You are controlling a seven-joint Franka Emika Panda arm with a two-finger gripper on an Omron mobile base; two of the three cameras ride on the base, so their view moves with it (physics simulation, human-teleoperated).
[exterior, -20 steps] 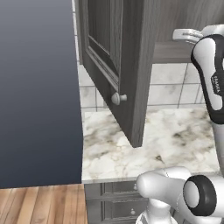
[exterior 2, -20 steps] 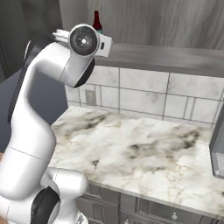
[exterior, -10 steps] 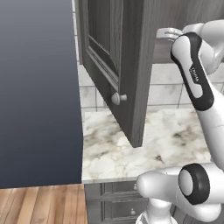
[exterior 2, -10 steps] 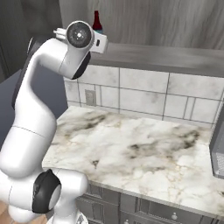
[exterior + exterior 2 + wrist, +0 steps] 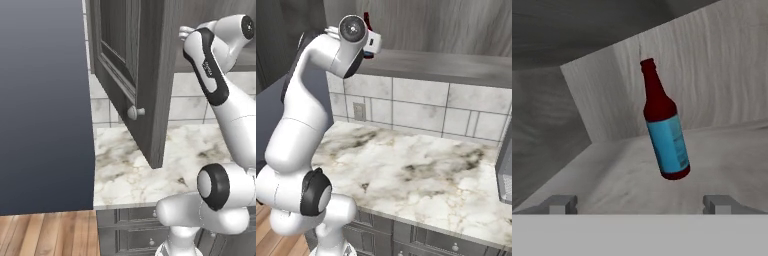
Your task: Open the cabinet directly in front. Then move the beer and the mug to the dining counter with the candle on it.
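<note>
The fingers [image 5: 562, 204] are seen spread wide apart at the bottom of the hand view, with nothing between them. The gripper [image 5: 640, 205] is pointed into the cabinet [image 5: 145, 75], and the beer [image 5: 663, 125] stands ahead of it on the grey shelf [image 5: 612, 175], apart from both fingertips and roughly midway between them. The bottle appears tilted in this view, its neck leaning to the upper left and its blue label facing the camera; whether the tilt belongs to the bottle or to the rolled camera cannot be told. Behind the beer the back wall and a side wall of the cabinet are seen meeting in a corner.

In the right base view the hand is raised to the level of the shelf, and the dark red top of the beer [image 5: 366, 21] is glimpsed just behind it. In the left base view the cabinet's left door [image 5: 131, 65] is swung open toward the camera, its round knob [image 5: 135, 112] showing. Below lies the marble tabletop [image 5: 421, 175], backed by wall tiles [image 5: 421, 107], with grey drawers [image 5: 125, 230] beneath.
</note>
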